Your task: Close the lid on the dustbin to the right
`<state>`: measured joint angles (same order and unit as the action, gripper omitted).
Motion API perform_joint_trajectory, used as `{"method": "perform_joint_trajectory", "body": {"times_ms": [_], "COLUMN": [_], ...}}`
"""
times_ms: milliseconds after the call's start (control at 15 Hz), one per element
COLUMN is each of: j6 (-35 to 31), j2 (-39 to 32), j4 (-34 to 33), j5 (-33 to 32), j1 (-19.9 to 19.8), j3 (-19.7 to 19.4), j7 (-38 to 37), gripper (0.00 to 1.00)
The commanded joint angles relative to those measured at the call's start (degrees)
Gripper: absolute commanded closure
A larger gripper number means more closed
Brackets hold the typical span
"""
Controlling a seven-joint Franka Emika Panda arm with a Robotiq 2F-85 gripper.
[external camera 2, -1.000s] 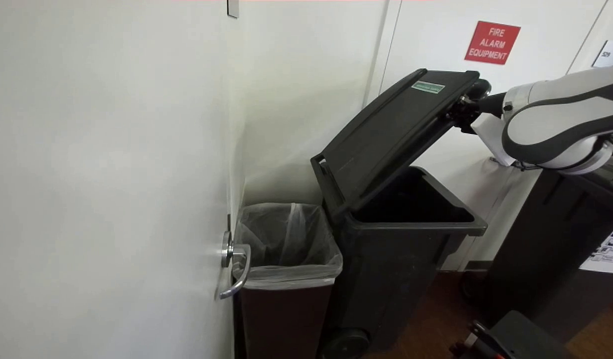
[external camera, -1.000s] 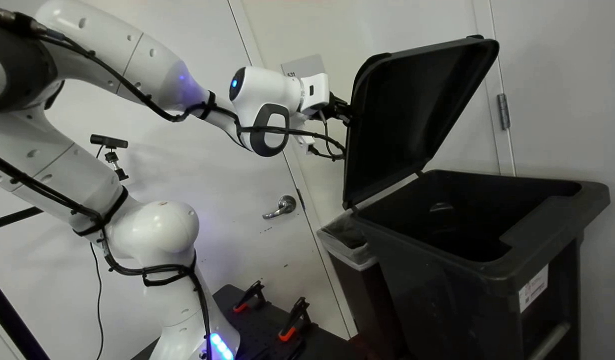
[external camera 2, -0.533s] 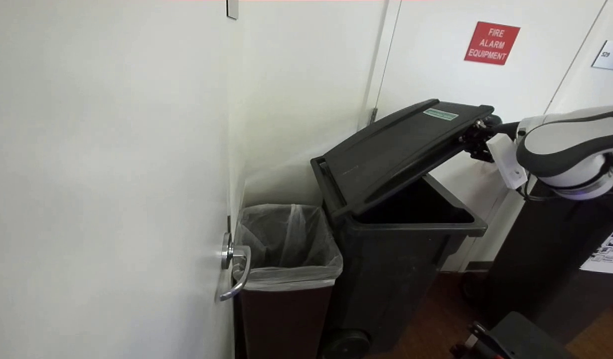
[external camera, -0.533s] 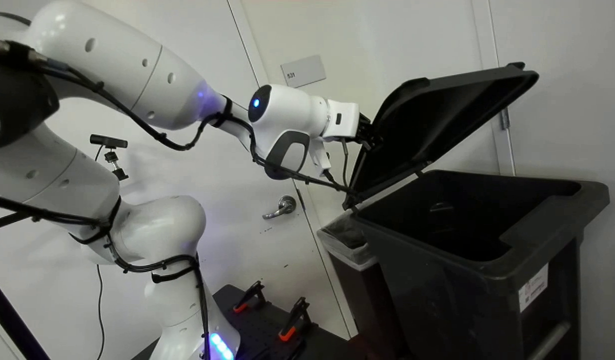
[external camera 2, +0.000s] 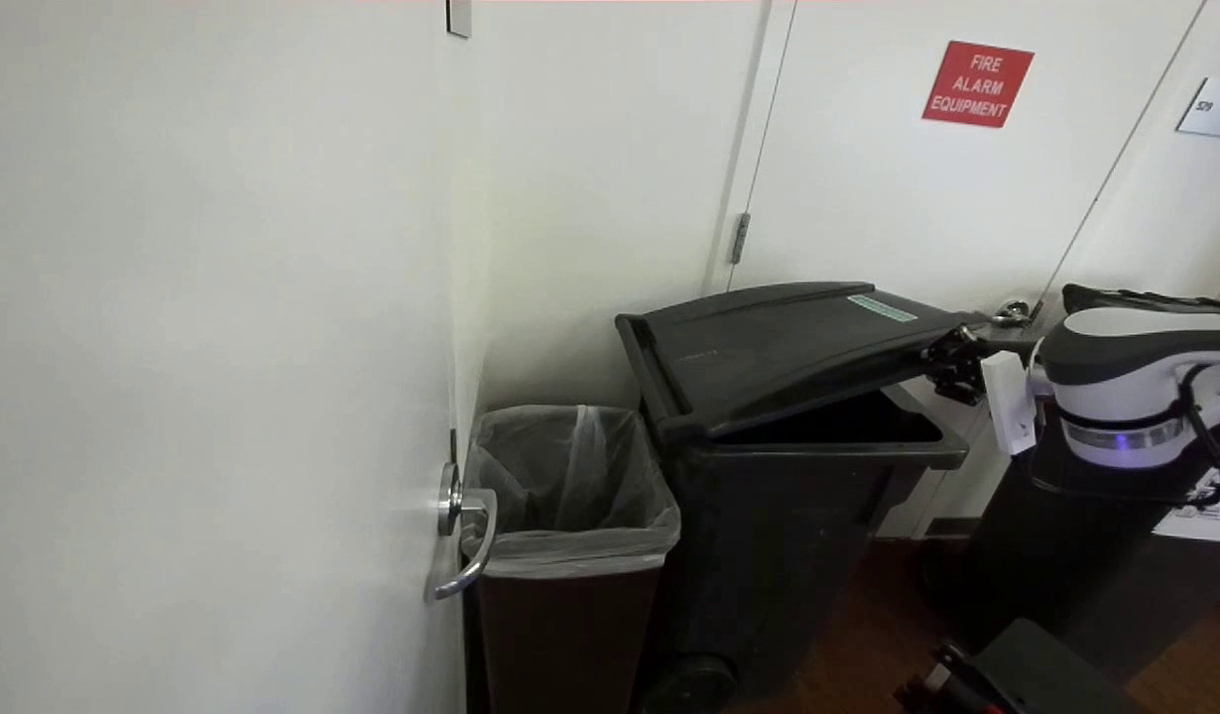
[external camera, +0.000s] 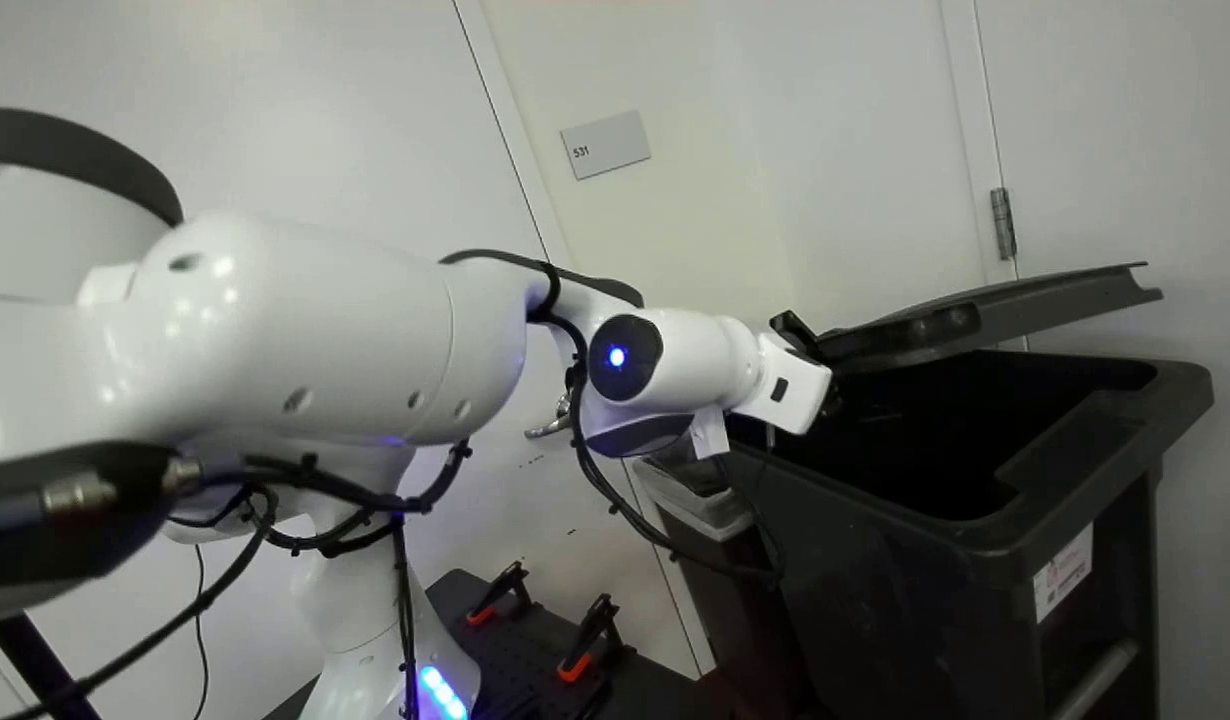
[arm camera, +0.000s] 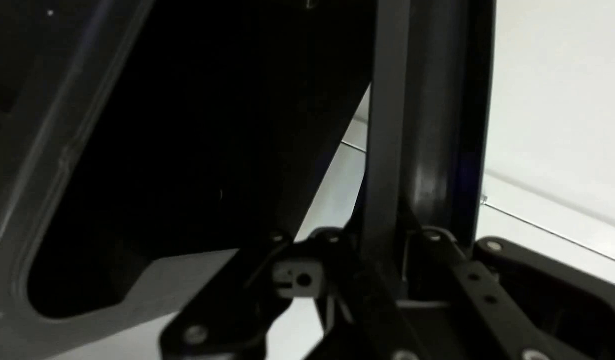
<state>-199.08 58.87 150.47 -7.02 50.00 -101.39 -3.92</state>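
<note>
Over the big boxy black plastic dustbin (external camera: pixel 905 590), the large flat rectangular black plastic lid (external camera 2: pixel 769 347) hangs part-open on a slant, its free edge apart from the dustbin's rim. Writing: in an exterior view, a red rectangular sign (external camera 2: pixel 978 84) reads FIRE ALARM EQUIPMENT in white capitals; a grey rectangular wall plate (external camera: pixel 607 145), also in an exterior view, reads 531. Digits on a pale plate (external camera 2: pixel 1211 107) are too blurred to confirm. Print is illegible on the small pale label (external camera: pixel 1063 573) on the dustbin's side and on the thin green strip label (external camera 2: pixel 883 308) atop the lid. A white printed sheet (external camera 2: pixel 1190 524) on another dark bin (external camera 2: pixel 1037 550) carries text too small to read. The wrist view shows the grip plainly: the black jointed pincer (arm camera: pixel 385 242) is clamped on the lid's edge, jaws to either side. In an exterior view, the white wrist housing (external camera: pixel 800 400) mostly conceals the pincer.
</note>
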Motion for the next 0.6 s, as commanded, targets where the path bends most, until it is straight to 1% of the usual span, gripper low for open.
{"method": "perform_joint_trajectory", "body": {"times_ms": [0, 267, 467, 533], "j6": [1.80, 3.23, 4.09, 4.70], "j2": [8.39, 13.80, 13.50, 13.01], "j4": [-3.59, -5.93, -6.63, -6.62], "j5": [2.94, 4.82, 7.42, 8.30], "j1": [5.53, 6.17, 7.29, 7.41], "j3": [-4.68, -7.50, -8.84, -8.76], "j7": [3.81, 5.80, 6.05, 5.87], "gripper": [0.97, 0.97, 0.97, 0.64]}}
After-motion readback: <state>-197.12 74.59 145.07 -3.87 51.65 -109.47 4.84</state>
